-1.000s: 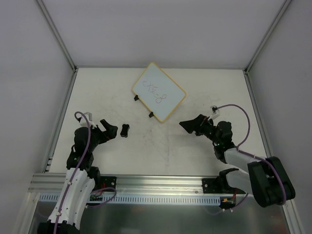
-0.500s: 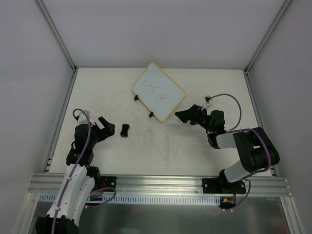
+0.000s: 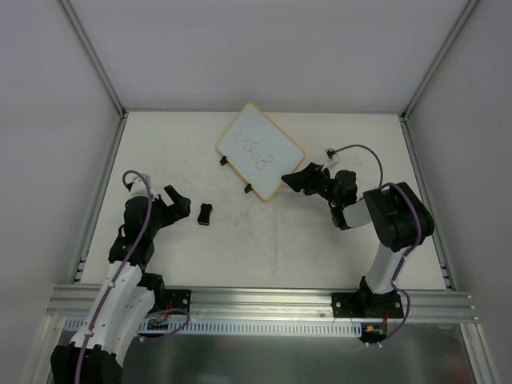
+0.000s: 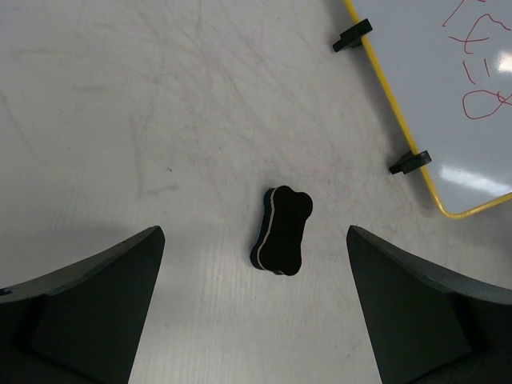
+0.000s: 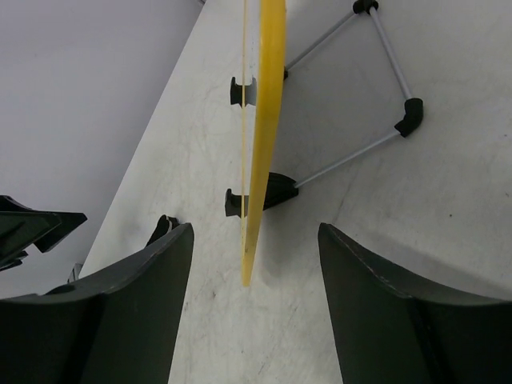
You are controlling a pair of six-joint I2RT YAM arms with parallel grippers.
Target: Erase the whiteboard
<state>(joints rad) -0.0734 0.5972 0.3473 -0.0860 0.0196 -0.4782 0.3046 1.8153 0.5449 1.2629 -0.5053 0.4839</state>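
The whiteboard [image 3: 261,150], white with a yellow frame and red scribbles, sits at the back middle of the table, two black clips on its near-left edge. In the right wrist view it shows edge-on [image 5: 265,136], with a wire stand [image 5: 386,78] behind it. The black eraser [image 3: 206,214] lies on the table left of the board. My left gripper [image 3: 178,204] is open and empty just left of the eraser [image 4: 282,230], which lies ahead between its fingers. My right gripper [image 3: 298,180] is open and empty at the board's right corner, its jaws either side of the yellow edge without touching.
White walls with metal corner posts enclose the table [image 3: 280,240]. An aluminium rail [image 3: 256,300] runs along the near edge by the arm bases. The left gripper's tips also show at the left edge of the right wrist view [image 5: 32,228].
My right gripper has moved up and left, from mid-right of the table to the whiteboard's right corner. My left gripper has shifted slightly and stays open near the eraser.
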